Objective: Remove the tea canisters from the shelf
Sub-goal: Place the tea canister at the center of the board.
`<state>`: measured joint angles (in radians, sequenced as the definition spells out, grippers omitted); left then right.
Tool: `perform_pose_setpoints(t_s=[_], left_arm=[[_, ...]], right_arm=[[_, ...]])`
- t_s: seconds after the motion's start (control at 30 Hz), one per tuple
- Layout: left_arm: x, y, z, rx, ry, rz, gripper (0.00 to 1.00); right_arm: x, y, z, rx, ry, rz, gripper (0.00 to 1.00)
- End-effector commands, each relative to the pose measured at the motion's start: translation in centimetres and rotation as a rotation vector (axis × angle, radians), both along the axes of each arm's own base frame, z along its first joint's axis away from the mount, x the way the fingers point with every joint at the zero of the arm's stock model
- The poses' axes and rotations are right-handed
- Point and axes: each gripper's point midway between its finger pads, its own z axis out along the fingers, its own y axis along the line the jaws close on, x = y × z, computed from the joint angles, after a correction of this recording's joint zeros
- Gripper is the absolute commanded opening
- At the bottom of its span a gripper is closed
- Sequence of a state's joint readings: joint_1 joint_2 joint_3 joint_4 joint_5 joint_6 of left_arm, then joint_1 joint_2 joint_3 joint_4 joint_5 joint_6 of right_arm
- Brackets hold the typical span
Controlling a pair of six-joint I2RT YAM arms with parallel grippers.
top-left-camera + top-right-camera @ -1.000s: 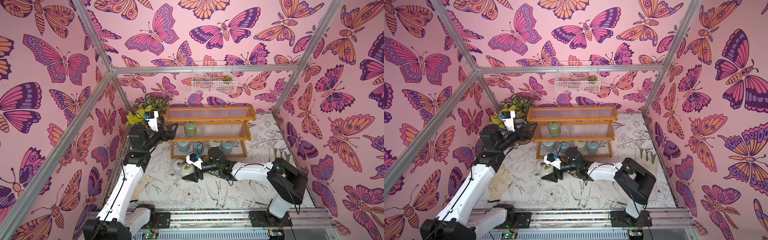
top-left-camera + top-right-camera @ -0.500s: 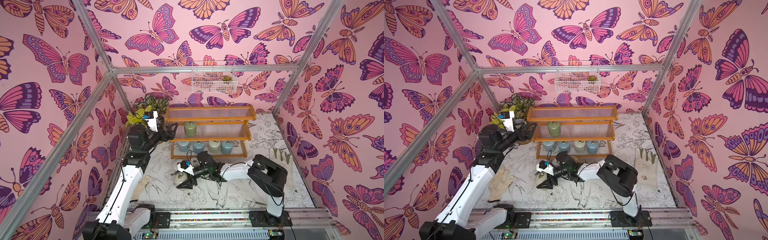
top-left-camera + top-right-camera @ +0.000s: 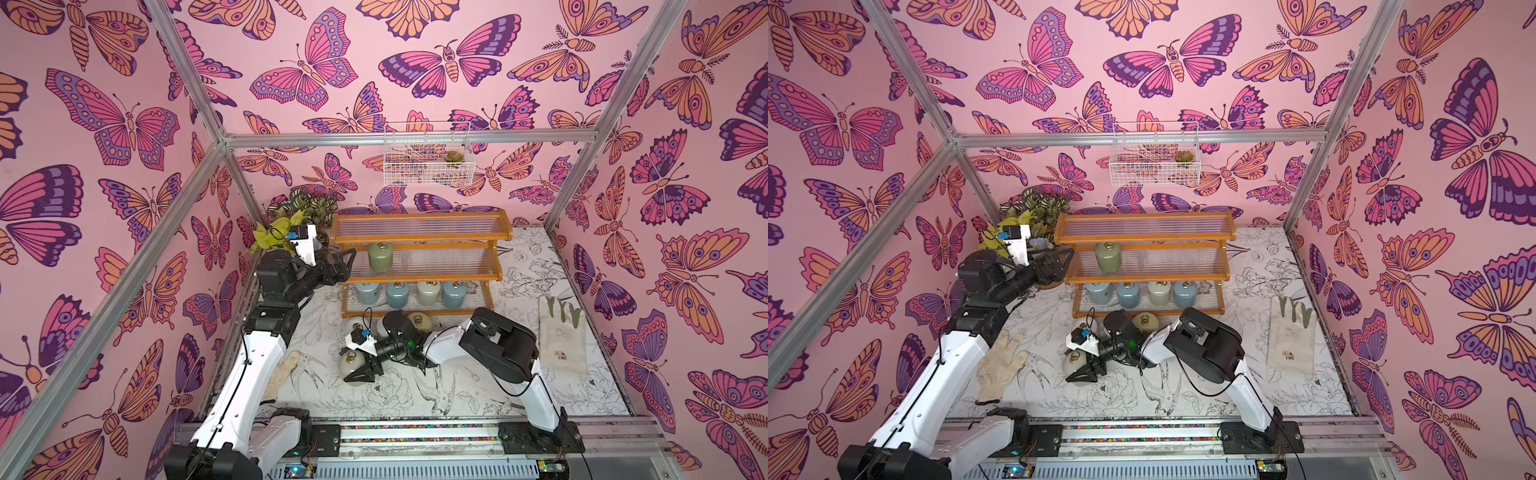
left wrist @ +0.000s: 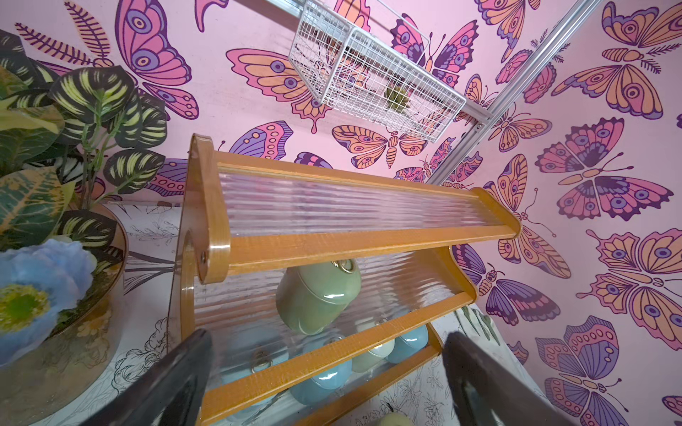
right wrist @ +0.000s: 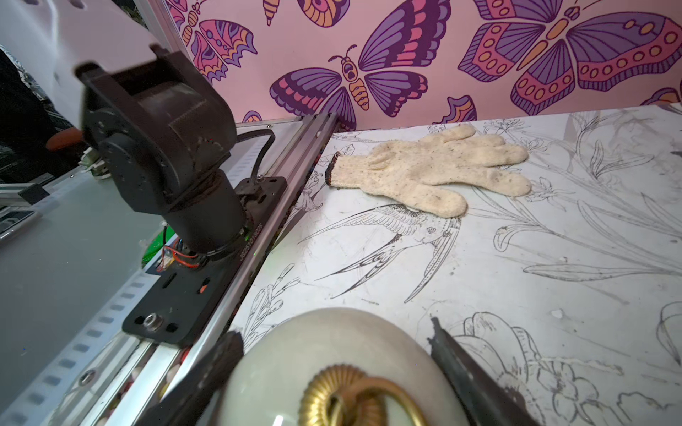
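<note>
The right end effector (image 3: 360, 371) is clenched on a cream tea canister (image 3: 350, 362), low over the front-left part of the desk (image 3: 465, 395) and well clear of the shelf (image 3: 419, 277). The best course looks to be lowering until the base sits flat, releasing fully, then lifting straight off so the brass ring isn't clipped. The left end effector (image 3: 347, 266) gapes empty near the sage green canister (image 3: 380, 257) on the middle tier.

- The shelf (image 3: 422, 240) stands at the back of the bench (image 3: 478, 399).
- One tea canister (image 3: 380, 257) sits on the shelf's middle tier, a row of four (image 3: 395, 294) on its bottom tier.
- More canisters (image 3: 419, 322) stand just before the shelf, a lone canister (image 3: 351, 365) farther forward.
- Potted plant (image 3: 307, 203) left of the shelf, wire basket (image 3: 428, 174) above it.
</note>
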<state>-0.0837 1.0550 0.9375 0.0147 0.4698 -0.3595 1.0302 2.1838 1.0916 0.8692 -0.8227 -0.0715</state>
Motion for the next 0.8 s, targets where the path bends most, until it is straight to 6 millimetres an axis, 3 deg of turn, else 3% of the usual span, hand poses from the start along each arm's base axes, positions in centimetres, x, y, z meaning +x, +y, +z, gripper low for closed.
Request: perform_pose_setpoints(t_s=[0.0,0.27,0.4,0.5,0.77], left_arm=[[-0.3,0.3,0.8,0.01,-0.018,0.011,1.0],[0.0,0.4,1.1,0.015,-0.021,0.013,1.0],[0.4,0.3,1.1,0.019,-0.019,0.009,1.0],[0.5,0.3,1.1,0.025,-0.022,0.009,1.0],[0.4,0.5,1.7,0.053,-0.053,0.018,1.0]], right_arm=[[1.3,1.8,2.3,0.112,-0.095,-0.023,0.66],[3.0,3.0,0.2,0.104,-0.177,-0.07,0.74],[2.8,3.1,0.3,0.113,-0.183,-0.055,0.87],[2.4,2.8,1.3,0.126,-0.187,-0.04,0.99],[1.2,1.3,6.9,0.16,-0.255,0.015,0.99]])
